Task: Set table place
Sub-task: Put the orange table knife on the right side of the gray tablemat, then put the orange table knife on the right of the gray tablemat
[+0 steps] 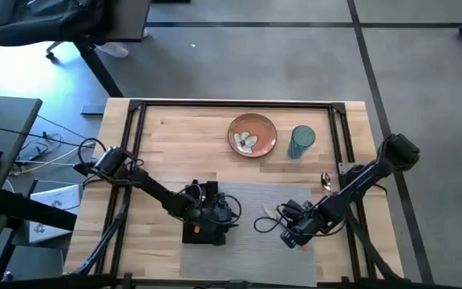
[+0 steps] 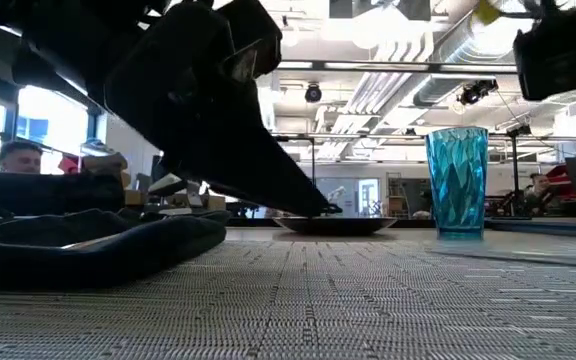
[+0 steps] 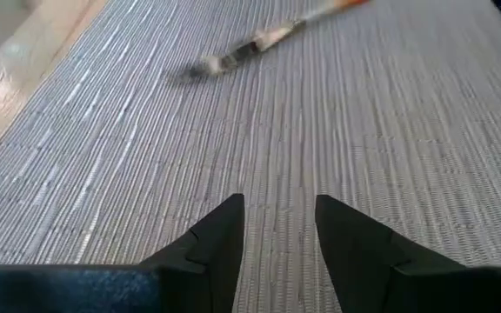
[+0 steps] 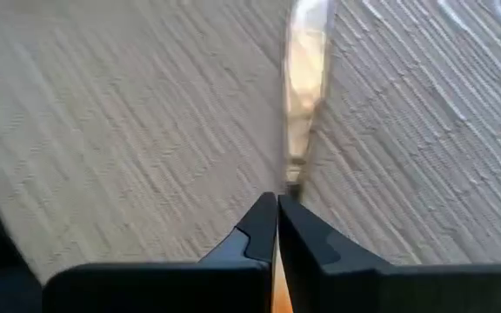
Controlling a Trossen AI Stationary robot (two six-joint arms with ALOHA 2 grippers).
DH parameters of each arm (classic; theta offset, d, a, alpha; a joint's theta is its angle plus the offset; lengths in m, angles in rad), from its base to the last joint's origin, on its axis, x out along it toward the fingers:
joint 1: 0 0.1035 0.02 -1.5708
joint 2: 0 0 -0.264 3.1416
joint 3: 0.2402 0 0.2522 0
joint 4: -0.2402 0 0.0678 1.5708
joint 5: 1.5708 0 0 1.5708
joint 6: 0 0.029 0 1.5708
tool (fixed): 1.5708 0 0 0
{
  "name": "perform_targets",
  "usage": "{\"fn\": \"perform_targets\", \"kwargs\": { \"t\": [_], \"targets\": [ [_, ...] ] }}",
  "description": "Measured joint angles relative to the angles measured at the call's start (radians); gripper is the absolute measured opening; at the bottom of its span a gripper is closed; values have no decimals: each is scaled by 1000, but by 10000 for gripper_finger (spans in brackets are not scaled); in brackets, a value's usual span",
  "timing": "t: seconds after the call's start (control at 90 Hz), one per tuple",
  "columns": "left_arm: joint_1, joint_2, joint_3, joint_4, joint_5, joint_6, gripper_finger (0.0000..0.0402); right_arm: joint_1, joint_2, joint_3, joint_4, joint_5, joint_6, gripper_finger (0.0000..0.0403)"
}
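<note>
The grey woven placemat lies at the near middle of the wooden table. A black napkin rests on the mat's left part. My left gripper hovers open over the mat beside the napkin, with nothing between its fingers. My right gripper is over the mat's right part, shut on an orange-handled utensil; I cannot tell whether it is a knife or a fork. The orange-brown plate sits at the far middle. My right gripper pinches the utensil's orange handle between its two fingers. The fingers lie along the utensil, and its metal part sticks out ahead of the fingertips, well above the placemat. That end does not touch the mat.
A blue faceted cup stands right of the plate. A small shiny utensil lies on the wood just off the mat's far right corner. Black frame rails run along the table's sides. People sit in the room beyond.
</note>
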Motion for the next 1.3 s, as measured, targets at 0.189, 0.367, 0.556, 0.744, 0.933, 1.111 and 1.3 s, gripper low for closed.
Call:
{"fn": "perform_targets", "kwargs": {
  "t": [0.189, 0.367, 0.556, 0.744, 0.933, 1.111, 1.3],
  "targets": [
    [0, 0, 25, 12, 30, 22, 129, 13, -1, 0, -1, 74, -3, 1],
    [3, 0, 28, 18, 32, 20, 129, 16, -2, -17, -2, 134, 16, 6],
    [3, 0, 27, -7, 32, 21, 129, 59, -2, -40, 8, 163, 49, 33],
    [5, 25, 27, -1, 27, 28, 129, 68, -2, -40, 73, 380, -129, 39],
    [11, 70, 27, 5, 44, 20, 129, -31, 59, -39, 223, 320, -302, 20],
    [15, 95, 27, 7, 29, 4, 129, -129, 124, -40, 219, 244, -337, 2],
    [16, 101, 27, 4, 35, -6, 129, -178, 151, -39, 223, 179, -370, 0]
  ]
}}
